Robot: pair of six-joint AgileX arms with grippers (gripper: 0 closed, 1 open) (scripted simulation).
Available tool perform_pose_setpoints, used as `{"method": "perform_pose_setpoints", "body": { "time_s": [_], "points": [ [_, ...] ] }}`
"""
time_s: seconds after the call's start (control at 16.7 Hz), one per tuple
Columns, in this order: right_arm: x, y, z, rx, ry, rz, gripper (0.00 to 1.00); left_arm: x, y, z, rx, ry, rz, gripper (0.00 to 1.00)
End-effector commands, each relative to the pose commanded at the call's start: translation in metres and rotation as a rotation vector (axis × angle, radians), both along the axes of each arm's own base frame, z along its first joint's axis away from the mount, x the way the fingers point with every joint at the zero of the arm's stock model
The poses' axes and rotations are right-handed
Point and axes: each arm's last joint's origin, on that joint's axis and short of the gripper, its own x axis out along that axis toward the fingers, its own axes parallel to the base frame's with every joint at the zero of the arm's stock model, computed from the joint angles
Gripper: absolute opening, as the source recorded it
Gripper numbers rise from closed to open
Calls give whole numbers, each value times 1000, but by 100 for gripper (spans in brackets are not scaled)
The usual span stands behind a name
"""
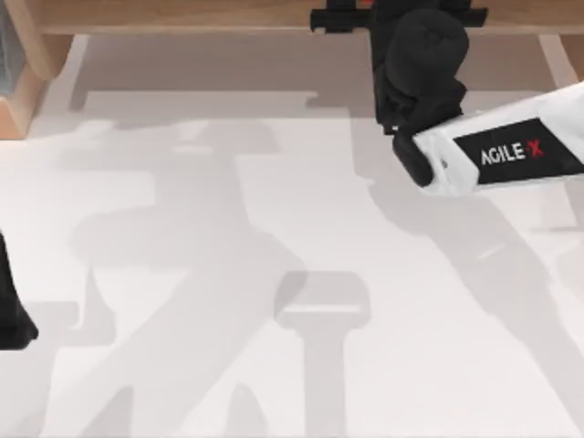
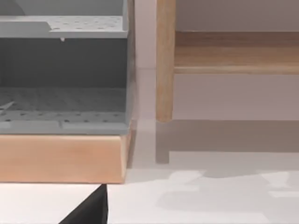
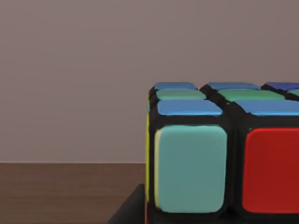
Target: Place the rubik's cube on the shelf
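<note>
Over the shelf at the table's far edge: right gripper, jaw state cannot be told | rubik's cube close before the right wrist camera, above the brown board, contact unclear | judged: placing stage, arm reached forward to clear the shelf edge | left gripper parked at the left.
</note>
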Motion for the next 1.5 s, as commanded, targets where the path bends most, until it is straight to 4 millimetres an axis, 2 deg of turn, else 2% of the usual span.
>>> {"method": "perform_pose_setpoints", "body": {
  "time_s": [0.18, 0.96, 1.5],
  "points": [
    [0, 0, 0, 0, 0, 0, 0, 0, 0, 0, 0, 0, 0, 100],
    [0, 0, 0, 0, 0, 0, 98, 0, 0, 0, 0, 0, 0, 100],
    [-1, 1, 0, 0, 0, 2, 100, 0, 0, 0, 0, 0, 0, 100]
  ]
}}
